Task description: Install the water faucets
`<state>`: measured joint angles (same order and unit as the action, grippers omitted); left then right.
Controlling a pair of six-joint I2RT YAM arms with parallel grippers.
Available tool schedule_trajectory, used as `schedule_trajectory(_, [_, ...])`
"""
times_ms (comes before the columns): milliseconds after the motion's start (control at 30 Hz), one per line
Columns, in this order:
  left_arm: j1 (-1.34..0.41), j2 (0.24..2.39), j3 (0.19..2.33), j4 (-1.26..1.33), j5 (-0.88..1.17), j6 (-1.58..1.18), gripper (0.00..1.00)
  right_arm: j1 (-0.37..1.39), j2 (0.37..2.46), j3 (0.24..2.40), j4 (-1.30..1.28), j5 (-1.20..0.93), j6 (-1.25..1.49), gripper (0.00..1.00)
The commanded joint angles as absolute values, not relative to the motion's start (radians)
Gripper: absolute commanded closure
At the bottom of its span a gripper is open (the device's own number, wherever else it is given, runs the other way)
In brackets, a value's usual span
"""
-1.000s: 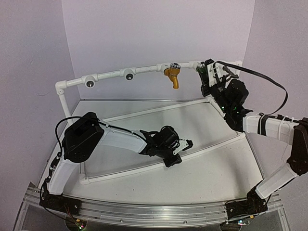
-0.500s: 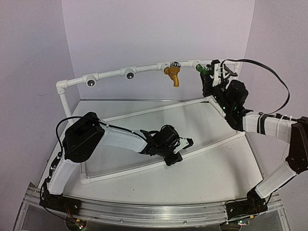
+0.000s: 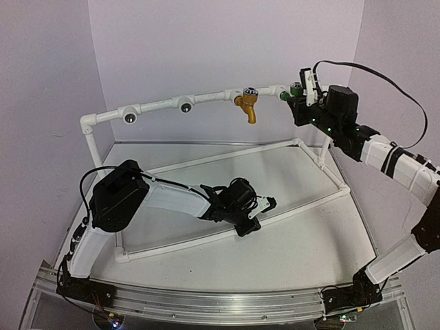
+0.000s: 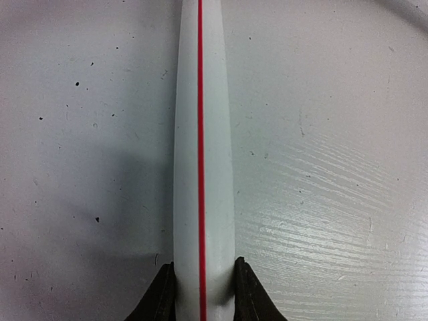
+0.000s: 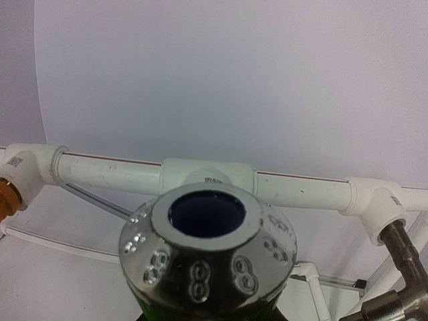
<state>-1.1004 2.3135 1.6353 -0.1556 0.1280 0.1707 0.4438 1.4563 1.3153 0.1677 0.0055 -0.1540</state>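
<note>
Tabletop pipe (image 4: pixel 200 167) sits in left jaws; right jaws hold green faucet (image 5: pixel 200 274).

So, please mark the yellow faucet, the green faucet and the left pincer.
yellow faucet (image 3: pixel 248 110), top view, upper spout.
green faucet (image 5: pixel 200 271), right wrist view, silver cap.
left pincer (image 4: pixel 204 294), left wrist view, between fingertips.

Green faucet (image 5: pixel 207 261) body cut off below, right jaws hidden; white pipe (image 4: pixel 212 134) cropped.

Right table (image 3: pixel 309 234) open; pipe rail (image 3: pixel 206 98) and yellow faucet (image 3: pixel 247 108) bar the back.
</note>
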Motion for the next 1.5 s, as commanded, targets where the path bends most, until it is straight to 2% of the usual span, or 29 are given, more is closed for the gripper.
schedule_trajectory(0, [-1.189,2.387,1.595,-0.420,0.376,0.222,1.00,0.403,1.482,1.364,0.031,0.165,-0.125,1.00])
schedule_trajectory(267, [-1.190,2.393,1.600,-0.423,0.371,0.222,1.00,0.433,1.496,1.289,0.142,0.172,-0.018,1.00])
schedule_trajectory(733, [-1.190,2.390,1.601,-0.425,0.373,0.221,1.00,0.451,1.502,1.223,0.261,0.137,0.448,1.00])
schedule_trajectory(1133, [-1.192,2.389,1.605,-0.428,0.382,0.221,1.00,0.539,1.509,1.164,0.338,0.293,0.778,1.00])
schedule_trajectory(1467, [-1.192,2.388,1.606,-0.431,0.387,0.222,1.00,0.552,1.542,1.179,0.351,0.333,1.111,1.00])
